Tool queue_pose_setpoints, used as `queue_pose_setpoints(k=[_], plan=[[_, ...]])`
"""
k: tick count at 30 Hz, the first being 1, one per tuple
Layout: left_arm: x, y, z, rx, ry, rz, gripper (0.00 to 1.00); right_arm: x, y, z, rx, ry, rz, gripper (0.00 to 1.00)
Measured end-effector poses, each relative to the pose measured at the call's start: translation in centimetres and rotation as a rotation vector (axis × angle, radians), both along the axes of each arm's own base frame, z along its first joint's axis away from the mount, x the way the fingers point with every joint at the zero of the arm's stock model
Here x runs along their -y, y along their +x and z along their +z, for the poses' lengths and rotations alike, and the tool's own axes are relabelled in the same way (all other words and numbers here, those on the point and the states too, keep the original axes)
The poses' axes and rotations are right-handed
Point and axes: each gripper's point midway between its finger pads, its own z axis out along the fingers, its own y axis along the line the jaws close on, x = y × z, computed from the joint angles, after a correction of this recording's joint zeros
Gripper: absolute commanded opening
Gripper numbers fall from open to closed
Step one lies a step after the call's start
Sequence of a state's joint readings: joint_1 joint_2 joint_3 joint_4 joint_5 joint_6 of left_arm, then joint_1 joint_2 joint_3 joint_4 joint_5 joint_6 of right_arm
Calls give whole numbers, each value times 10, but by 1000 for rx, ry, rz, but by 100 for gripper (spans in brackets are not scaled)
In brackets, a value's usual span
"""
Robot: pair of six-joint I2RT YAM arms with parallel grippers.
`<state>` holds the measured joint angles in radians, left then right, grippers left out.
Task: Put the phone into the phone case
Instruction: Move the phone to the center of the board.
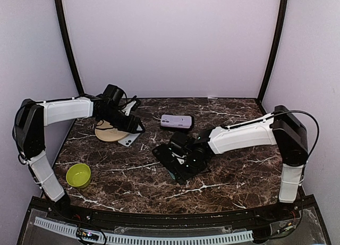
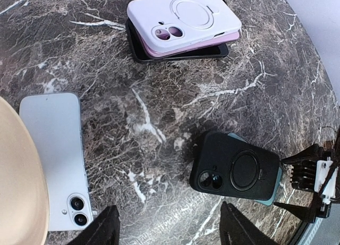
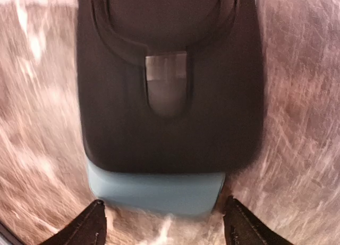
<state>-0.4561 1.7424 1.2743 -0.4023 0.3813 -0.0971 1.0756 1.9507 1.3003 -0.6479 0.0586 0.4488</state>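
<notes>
In the middle of the table (image 2: pixel 159 96): black case (image 3: pixel 170 96) lying on top of a blue phone (image 3: pixel 154 192), one end of the phone sticking out. Right pincer (image 3: pixel 164 202) just at that end, wide open, gripping nothing. Left pincer (image 2: pixel 169 208) open too, empty, over the table near a white phone (image 2: pixel 56 149) against a wooden plate (image 2: pixel 16 192).

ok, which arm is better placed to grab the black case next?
Right. The right gripper, open, is down at the table by the black case, lined up with its end. The left gripper is off by the white phone.
</notes>
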Motion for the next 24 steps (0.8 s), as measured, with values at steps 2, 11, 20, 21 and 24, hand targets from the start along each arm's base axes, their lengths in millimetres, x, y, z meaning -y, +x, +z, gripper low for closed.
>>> queue_pose_setpoints(k=[2,11,20,21,24], plan=[[0,0,2,3,-2,0,66,3,-8,1,-11,-9,9,86],[0,0,4,9,-3,-1,67,17,-19,19,-61,-48,11,41],[0,0,4,13,-1,-5,67,-6,-3,33,-33,-7,13,17],[0,0,4,14,-1,-5,67,-7,-1,29,-37,-15,15,17],[-1,0,4,15,1,-4,67,-10,3,14,-50,-40,15,17]])
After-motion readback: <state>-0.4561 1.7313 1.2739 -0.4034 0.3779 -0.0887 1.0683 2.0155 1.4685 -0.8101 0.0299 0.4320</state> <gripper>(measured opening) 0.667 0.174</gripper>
